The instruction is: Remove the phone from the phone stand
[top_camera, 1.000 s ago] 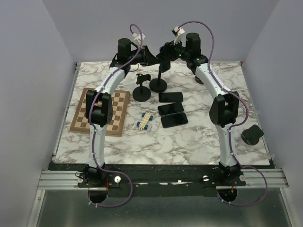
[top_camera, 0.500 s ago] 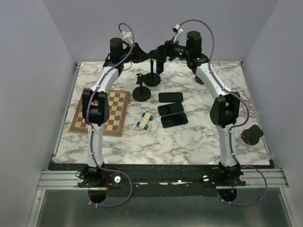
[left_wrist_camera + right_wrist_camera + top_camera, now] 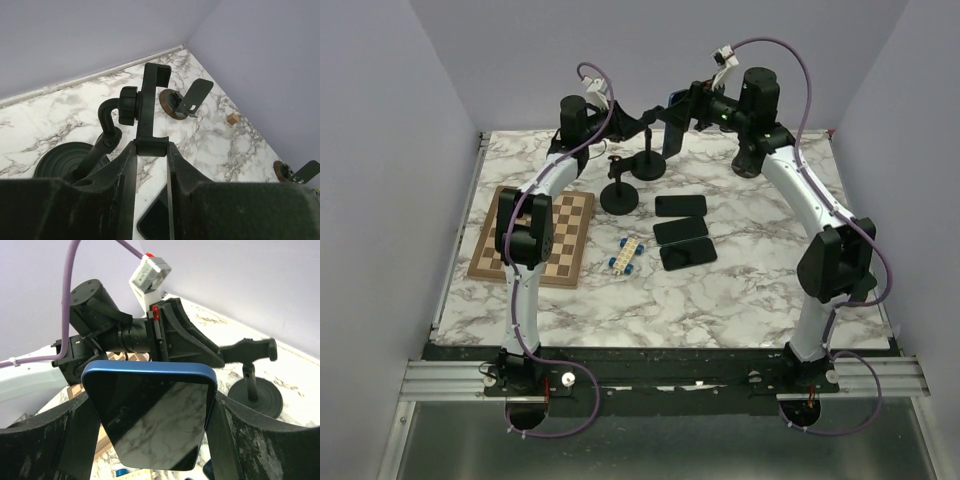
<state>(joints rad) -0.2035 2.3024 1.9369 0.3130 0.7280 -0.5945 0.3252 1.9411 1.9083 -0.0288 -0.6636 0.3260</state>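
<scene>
Nearest me on the marble table (image 3: 740,290) lay a small blue-and-yellow toy (image 3: 628,256). A chessboard (image 3: 532,237) lay to its left and three spare phones (image 3: 681,229) lay flat in a row to its right. Behind them stood a spare stand (image 3: 619,193) on a round black base. Farther back was the phone stand (image 3: 149,95), its arm tilted up from a round base. I could not tell whether that base rested on the marble or hung just above it. The left gripper (image 3: 151,146) was clamped on the foot of the stand's cradle, one finger on each side. Just to the right, up in the air near the back wall, the right gripper (image 3: 152,407) pinched the phone (image 3: 150,390) by its two side edges, blue rim uppermost, glossy dark face toward the wrist. The phone was out of the cradle and apart from the stand. Toward the far right corner sat a clip mount (image 3: 182,100) on a brown disc and a little wooden cube (image 3: 232,118).
</scene>
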